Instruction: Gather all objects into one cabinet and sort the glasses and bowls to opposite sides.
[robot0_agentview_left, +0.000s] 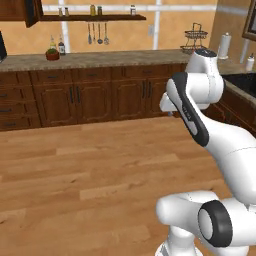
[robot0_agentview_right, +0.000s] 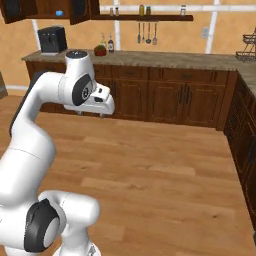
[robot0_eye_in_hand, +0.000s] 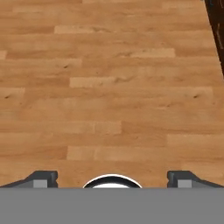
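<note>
My gripper hangs from the bent arm over the wooden floor, pointing down, well away from the counters. In the hand view the gripper is open, its two dark fingertips far apart with bare floor planks between them. The dark reddish-brown wall cabinet stands open at the top left of the right base view. Inside it sits a small bright blue bowl. The cabinet's edge also shows at the top left of the left base view. The glasses are out of view.
A stone counter over dark base cabinets runs along the far wall. On it are a black coffee machine, bottles and a plant. A second counter run lies to the right, with a wire rack.
</note>
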